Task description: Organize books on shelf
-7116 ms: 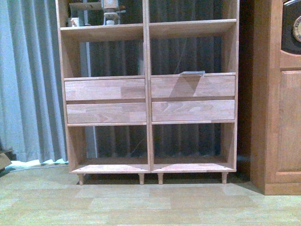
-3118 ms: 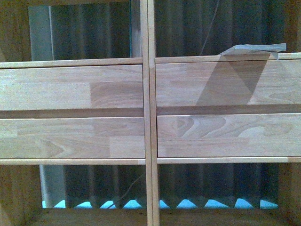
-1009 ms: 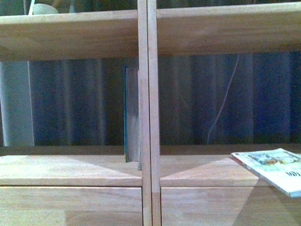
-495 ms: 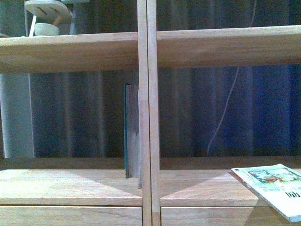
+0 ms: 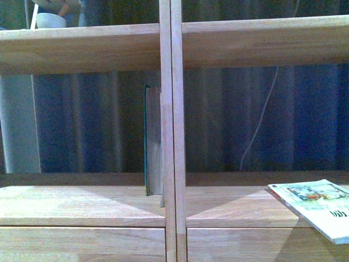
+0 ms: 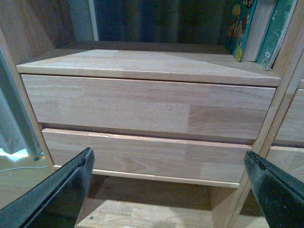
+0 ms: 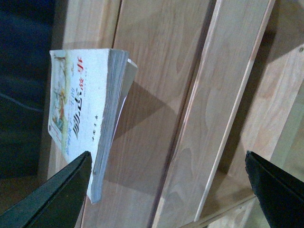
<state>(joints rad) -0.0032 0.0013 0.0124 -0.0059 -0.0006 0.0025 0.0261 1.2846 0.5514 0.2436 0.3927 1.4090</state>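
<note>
I'm on the pickup: the paperback [image 7: 85, 118] lies flat in the shelf [image 5: 234, 210]'s right bay, corner overhanging; the teal book [image 5: 146, 139] stands in the left bay. My right pincer [image 7: 167, 156] gapes empty beside the paperback, left pincer [image 6: 168, 154] likewise apart. Next, I reckon, clamp that overhanging edge squarely

Printed characters, some red and some dark, are seen on the pale cover of the paperback [image 7: 78, 114], but they are too blurred to be read. In the front view they are found at the lower right, equally unreadable.
</note>
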